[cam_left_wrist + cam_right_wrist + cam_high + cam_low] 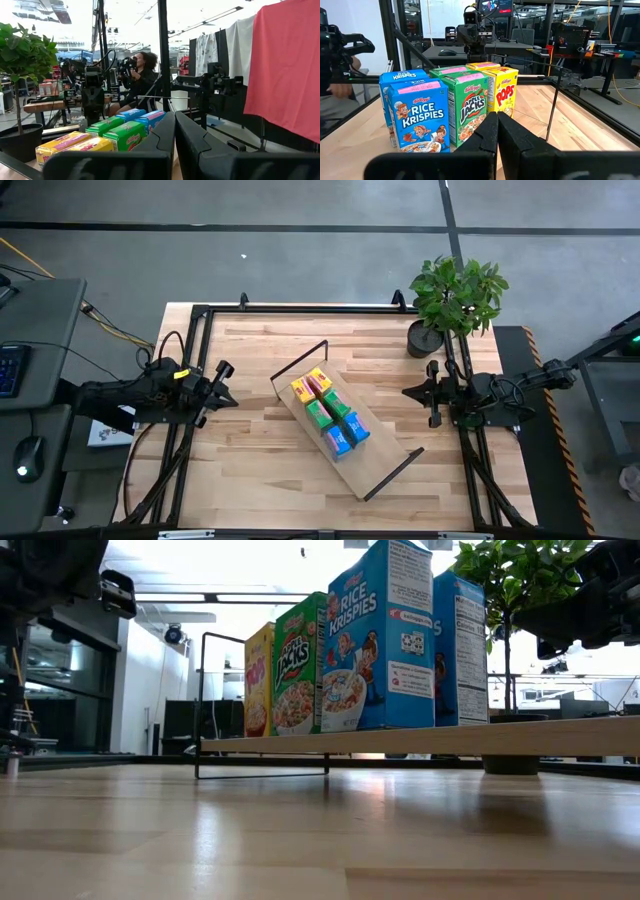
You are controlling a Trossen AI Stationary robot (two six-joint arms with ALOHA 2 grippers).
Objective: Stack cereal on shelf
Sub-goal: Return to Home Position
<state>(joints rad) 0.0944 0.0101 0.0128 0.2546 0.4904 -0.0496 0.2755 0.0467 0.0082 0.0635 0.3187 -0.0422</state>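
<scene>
The left gripper (228,392), clenched on nothing, hangs at the left of the table (250,475), well apart from the shelf (380,465) mid-table. There the cereal (330,412) stands upright in three pairs: yellow, green, blue. The right gripper (408,392), likewise clenched and empty, hangs near the plant (455,295); a wide swing home could, I judge, knock it over.

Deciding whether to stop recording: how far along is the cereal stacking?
Done: two Pops boxes, two Apple Jacks boxes and two Rice Krispies boxes stand on the shelf. In hand: nothing; left gripper and right gripper are shut, empty, clear of the shelf. Left: no loose box shows.
</scene>
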